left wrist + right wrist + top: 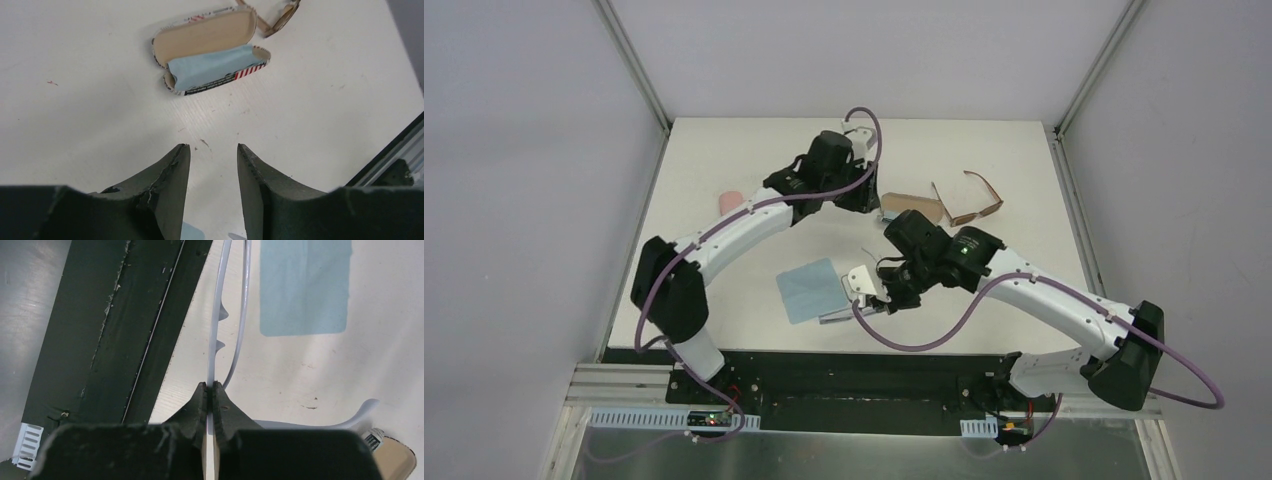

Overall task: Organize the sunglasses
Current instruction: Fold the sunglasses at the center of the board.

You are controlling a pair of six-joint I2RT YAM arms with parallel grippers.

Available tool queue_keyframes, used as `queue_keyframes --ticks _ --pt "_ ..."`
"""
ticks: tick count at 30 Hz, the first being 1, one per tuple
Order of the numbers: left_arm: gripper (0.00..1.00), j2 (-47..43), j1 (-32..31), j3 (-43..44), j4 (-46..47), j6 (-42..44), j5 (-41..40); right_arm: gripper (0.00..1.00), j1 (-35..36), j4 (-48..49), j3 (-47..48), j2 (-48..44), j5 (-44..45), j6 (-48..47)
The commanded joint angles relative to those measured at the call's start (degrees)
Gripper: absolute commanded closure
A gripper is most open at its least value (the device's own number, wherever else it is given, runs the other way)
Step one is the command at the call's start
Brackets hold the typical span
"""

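White worktop (754,150), grey walls round it. Right hand (210,386) pinched tight on the rim of the pale whitish-lilac translucent sunglasses (222,314), fingers almost meeting on the thin frame. Beyond its fingertips, lying flat, a light blue square cloth (305,285). Left hand (212,150) parted to a middling gap, holding nothing, hovering over bare worktop. Ahead of that hand, an open oblong case with black-and-white lettering (210,35), a second light blue cloth (210,67) tucked inside. Just past the case, the thin brown-framed sunglasses (280,17), temples spread.
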Motion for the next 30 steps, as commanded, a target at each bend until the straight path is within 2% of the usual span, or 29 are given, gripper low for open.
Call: queue_keyframes --ticks 1,8,13,23,25,30 --pt "0.59 4.9 -1.3 3.1 -3.3 3.8 5.1 1.00 1.0 -0.5 1.4 -0.6 0.1 -2.2" --pt "0.61 0.2 -2.4 -6.3 -4.3 4.4 9.8 1.00 -0.7 1.7 1.3 -1.0 6.1 -0.7" --pt "0.64 -5.6 -3.1 -12.9 -3.7 3.6 14.6 1.00 -5.2 3.3 1.9 0.1 3.6 0.0" --pt "0.64 -15.7 -4.8 -21.8 2.6 -1.8 19.5 1.00 -10.0 8.5 3.5 2.7 0.2 5.0" --pt "0.59 -17.3 -4.8 -22.8 2.2 -3.0 13.9 1.00 -11.1 8.5 3.2 3.3 -2.1 5.2" --pt "0.48 -23.6 -2.7 -23.0 -2.4 -2.8 -9.7 1.00 -14.1 5.5 0.7 6.3 -8.6 3.9"
